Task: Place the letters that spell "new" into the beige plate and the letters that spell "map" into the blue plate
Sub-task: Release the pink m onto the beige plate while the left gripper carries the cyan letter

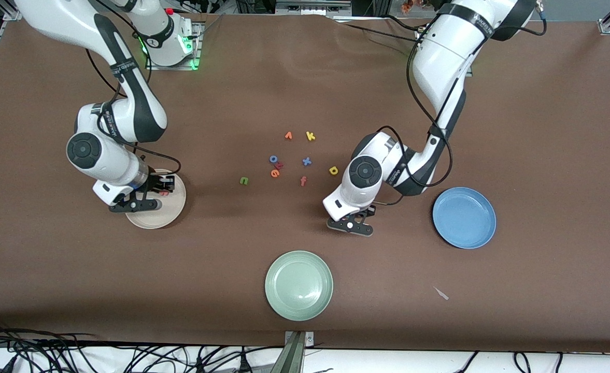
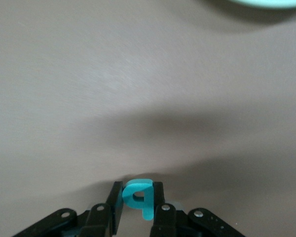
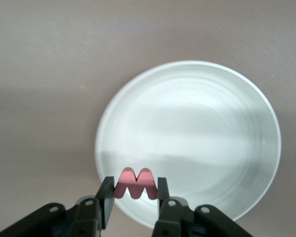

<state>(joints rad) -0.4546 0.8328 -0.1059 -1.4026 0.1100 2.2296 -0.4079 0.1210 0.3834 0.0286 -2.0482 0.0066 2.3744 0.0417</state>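
Brown table, front view: right pincer (image 1: 155,192) hangs over the beige plate (image 1: 172,210), left pincer (image 1: 357,221) sits low on bare table between the blue plate (image 1: 464,217) and the pale green plate (image 1: 299,285), with open room toward the blue one and the loose letter cluster (image 1: 289,160) well apart. Left wrist view: fingers (image 2: 118,201) pinch the teal p (image 2: 138,195) across its bowl; foam looks light and squashy, so a gentle flank grip suits. Right wrist view: pincer pinches the pinkish-red w (image 3: 135,183) by its outer strokes above the plate rim.
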